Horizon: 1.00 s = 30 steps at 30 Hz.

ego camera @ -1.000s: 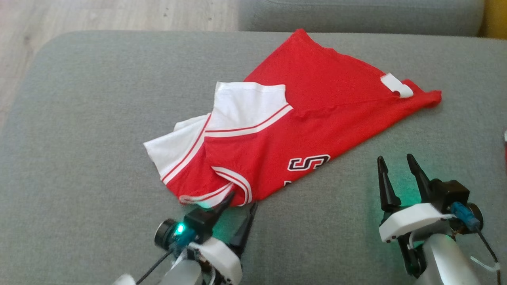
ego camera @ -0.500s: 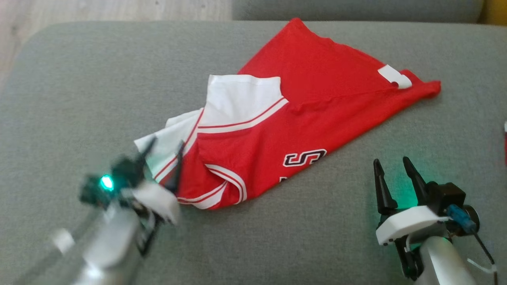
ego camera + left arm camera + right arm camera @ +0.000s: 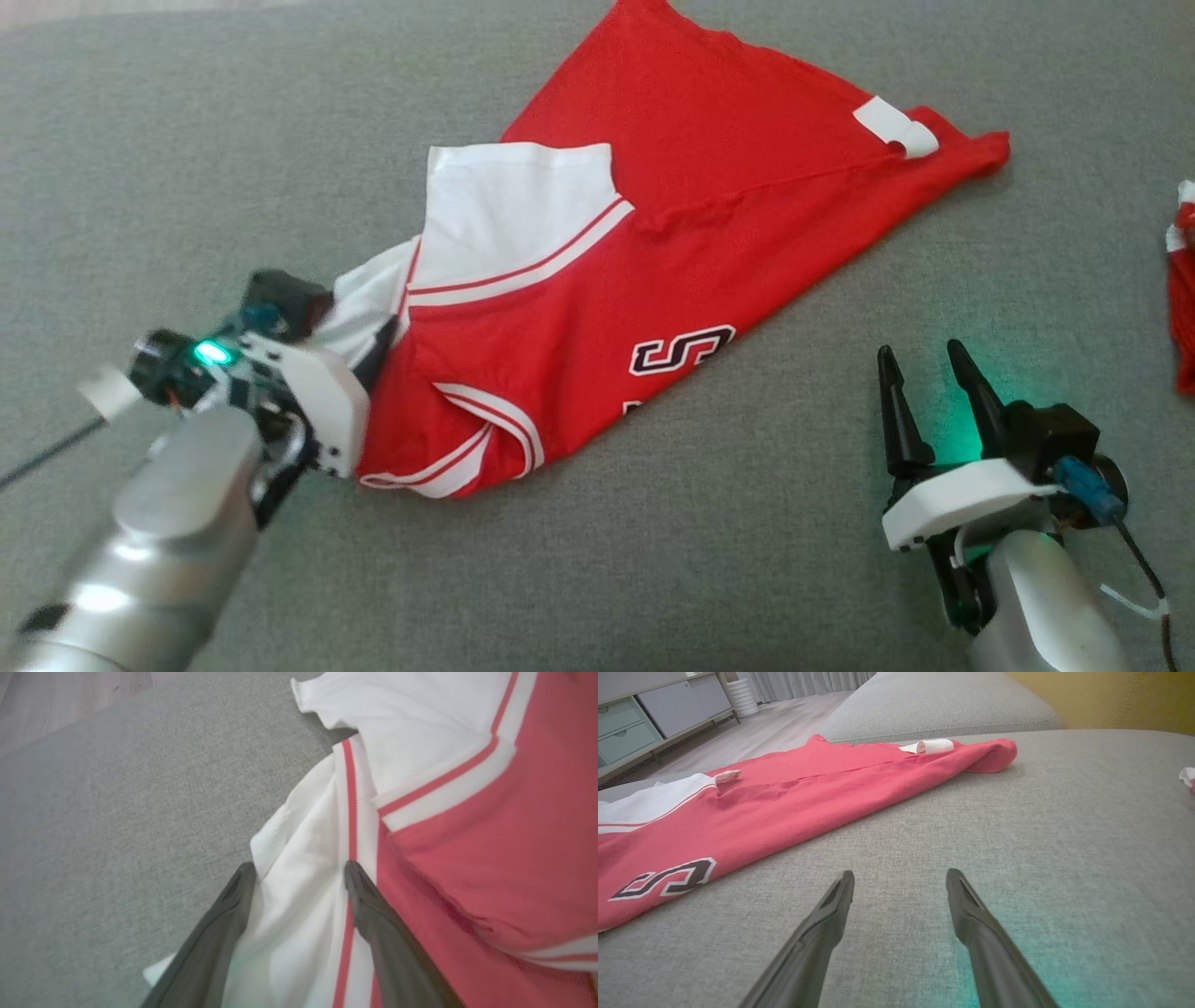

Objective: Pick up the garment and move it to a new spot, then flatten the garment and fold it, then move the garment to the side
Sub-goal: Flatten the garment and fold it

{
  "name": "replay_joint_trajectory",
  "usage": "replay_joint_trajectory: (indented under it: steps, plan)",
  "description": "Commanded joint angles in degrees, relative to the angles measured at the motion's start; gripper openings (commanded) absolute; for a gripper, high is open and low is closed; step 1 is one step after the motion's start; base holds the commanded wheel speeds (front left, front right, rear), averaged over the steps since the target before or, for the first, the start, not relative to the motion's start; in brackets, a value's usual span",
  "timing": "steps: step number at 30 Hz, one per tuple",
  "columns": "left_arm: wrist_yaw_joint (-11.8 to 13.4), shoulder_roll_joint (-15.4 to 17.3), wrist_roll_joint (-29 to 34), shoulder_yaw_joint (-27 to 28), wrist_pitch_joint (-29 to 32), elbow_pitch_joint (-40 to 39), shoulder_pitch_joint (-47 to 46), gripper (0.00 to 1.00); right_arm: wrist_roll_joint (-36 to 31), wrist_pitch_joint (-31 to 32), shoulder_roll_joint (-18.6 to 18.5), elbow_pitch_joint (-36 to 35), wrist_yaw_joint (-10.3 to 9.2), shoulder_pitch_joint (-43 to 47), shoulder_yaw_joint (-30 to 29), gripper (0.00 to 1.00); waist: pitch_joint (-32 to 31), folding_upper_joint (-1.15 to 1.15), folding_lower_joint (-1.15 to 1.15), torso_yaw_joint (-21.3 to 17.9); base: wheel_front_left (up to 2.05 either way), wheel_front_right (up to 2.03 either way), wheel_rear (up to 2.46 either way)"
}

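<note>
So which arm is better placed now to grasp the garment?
Left. The left gripper has open fingers astride the white edge of the garment; the right gripper is open over bare cushion, apart from it.

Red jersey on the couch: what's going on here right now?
The left claw is at the near-left corner of the jersey, open, with its fingers straddling the white sleeve and not closed on it. The right claw is open over bare grey cushion, apart from the jersey. The jersey lies rumpled and partly folded over itself, not yet lifted.
</note>
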Motion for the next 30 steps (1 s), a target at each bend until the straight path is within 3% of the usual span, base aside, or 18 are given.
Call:
replay_joint_trajectory:
  steps: [1,2,3,4,5,6,9,22,23,24,30]
  plan:
    - [0.1,3.8,-0.7,0.6,0.4,-0.3,-3.4,1.00,0.4,-0.6,0.1,-1.8,-0.04,-2.2,1.6,1.00,0.5,0.00,0.00,-0.4,0.00,0.00,0.00]
    - [0.1,4.1,-1.0,0.3,0.4,0.2,-3.6,1.00,0.4,-0.6,0.1,-1.9,-0.04,-2.3,1.5,1.00,0.6,0.00,0.00,-0.5,0.00,0.00,0.00]
    - [0.1,4.3,-1.3,-0.1,0.3,0.6,-3.7,0.90,0.4,-0.6,0.1,-2.0,-0.04,-2.3,1.5,1.00,0.7,0.00,0.00,-0.6,0.00,0.00,0.00]
    - [0.1,4.4,-1.5,-0.4,0.2,1.0,-3.9,0.25,0.4,-0.6,0.1,-2.1,-0.04,-2.4,1.4,1.00,0.7,0.00,0.00,-0.7,0.00,0.00,0.00]
    - [0.1,4.4,-1.5,-0.4,0.2,1.0,-3.9,0.25,0.4,-0.6,0.1,-2.1,-0.04,-2.4,1.4,1.00,0.7,0.00,0.00,-0.7,0.00,0.00,0.00]
    - [0.1,4.6,-1.5,-0.8,0.0,1.4,-4.1,0.00,0.4,-0.6,0.1,-2.2,-0.04,-2.5,1.4,1.00,0.8,0.00,0.00,-0.7,0.00,0.00,0.00]
    - [0.4,5.4,-1.4,-0.8,-1.2,2.5,-5.7,0.00,0.4,-0.6,0.1,-2.4,-0.04,-2.7,1.2,1.00,1.0,0.00,0.00,-0.7,0.00,0.00,0.00]
    - [6.3,10.5,4.0,0.4,-7.7,6.7,-18.6,0.00,0.6,-0.6,0.1,-3.0,-0.04,-4.6,2.2,1.00,4.4,0.00,0.00,-3.3,0.00,0.00,0.00]
    - [6.6,10.5,4.0,0.4,-7.7,7.2,-19.0,0.46,0.7,-0.6,0.1,-3.0,-0.04,-4.7,2.1,1.00,4.7,0.00,0.00,-3.5,0.00,0.00,0.00]
    - [6.9,10.4,4.1,0.4,-7.7,7.6,-19.4,1.00,0.7,-0.6,0.1,-3.0,-0.04,-4.7,2.1,1.00,4.9,0.00,0.00,-3.6,0.00,0.00,0.00]
    - [6.8,8.6,3.8,0.5,-10.0,7.7,-21.5,1.00,0.8,-0.6,0.1,-2.9,-0.04,-5.0,1.7,1.00,5.6,0.00,0.00,-4.0,0.00,0.00,0.00]
